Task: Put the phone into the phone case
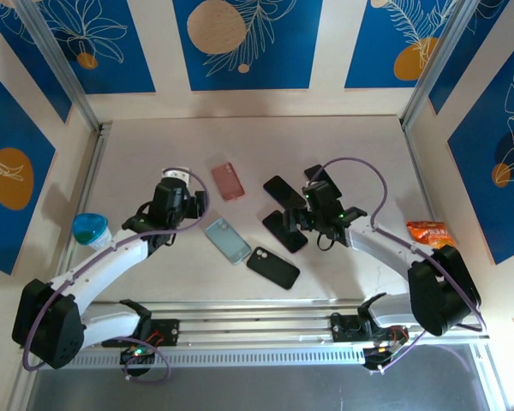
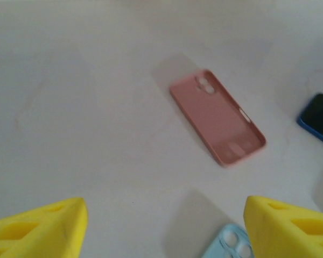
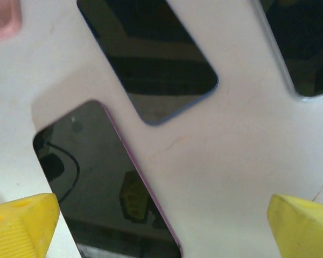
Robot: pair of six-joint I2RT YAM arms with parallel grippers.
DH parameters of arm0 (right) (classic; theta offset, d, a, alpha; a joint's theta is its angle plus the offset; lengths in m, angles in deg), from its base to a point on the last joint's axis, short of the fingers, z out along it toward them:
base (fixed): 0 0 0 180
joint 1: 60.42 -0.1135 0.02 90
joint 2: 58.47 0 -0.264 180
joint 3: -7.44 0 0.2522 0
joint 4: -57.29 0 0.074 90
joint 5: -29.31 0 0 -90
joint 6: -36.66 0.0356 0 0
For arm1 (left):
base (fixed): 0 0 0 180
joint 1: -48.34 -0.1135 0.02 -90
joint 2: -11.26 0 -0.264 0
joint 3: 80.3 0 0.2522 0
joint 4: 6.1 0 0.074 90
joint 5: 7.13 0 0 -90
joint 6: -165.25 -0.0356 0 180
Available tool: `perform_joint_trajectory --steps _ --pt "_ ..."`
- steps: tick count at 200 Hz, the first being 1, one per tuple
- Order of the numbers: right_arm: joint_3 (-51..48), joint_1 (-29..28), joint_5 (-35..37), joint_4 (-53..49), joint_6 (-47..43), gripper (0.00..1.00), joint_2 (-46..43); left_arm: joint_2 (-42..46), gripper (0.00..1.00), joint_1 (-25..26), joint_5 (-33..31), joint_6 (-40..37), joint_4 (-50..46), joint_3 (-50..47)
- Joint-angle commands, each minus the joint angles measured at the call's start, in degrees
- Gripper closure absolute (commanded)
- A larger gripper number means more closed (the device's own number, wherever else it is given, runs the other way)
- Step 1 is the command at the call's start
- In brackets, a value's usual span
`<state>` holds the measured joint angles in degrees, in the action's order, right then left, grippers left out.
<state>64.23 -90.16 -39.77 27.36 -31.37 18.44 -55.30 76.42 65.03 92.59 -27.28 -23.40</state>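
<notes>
Cases and phones lie flat and spread apart on the table [image 1: 137, 145], so you can reach each one from above without knocking another. The pink case [image 2: 218, 118] lies hollow side up with its camera cutout at the far end, ready to take a phone. It sits ahead of your left gripper [image 2: 164, 215], well clear of it. The light blue case [image 2: 229, 244] pokes in at the bottom edge, near the gripper's right-hand side; I can't tell if they touch. Left gripper: fingers apart, nothing between them, hovering over bare table.

Your right gripper [image 3: 162, 215] hangs over the phones. The pink-edged phone [image 3: 97, 177] lies screen up below it, toward the left finger. Its edge colour matches the pink case, so it's likely the one to go in. The blue-edged phone [image 3: 145, 59] lies just beyond, close but apart. A third phone [image 3: 301, 43] shows at the upper right. Right fingers stand wide apart and hold nothing.

A black phone [image 1: 272, 267] lies back up beside the light blue case; it could be a case, too small to tell. A cup [image 1: 92, 229] and a snack bag [image 1: 428, 231] sit at the sides, out of the way. No phone is in a case yet.
</notes>
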Motion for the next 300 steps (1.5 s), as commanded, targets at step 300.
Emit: perform_joint_trajectory --steps 300 --pt "22.44 -8.41 -2.07 -19.72 1.52 0.07 27.21 4.12 0.27 1.85 5.73 5.33 -1.01 -2.53"
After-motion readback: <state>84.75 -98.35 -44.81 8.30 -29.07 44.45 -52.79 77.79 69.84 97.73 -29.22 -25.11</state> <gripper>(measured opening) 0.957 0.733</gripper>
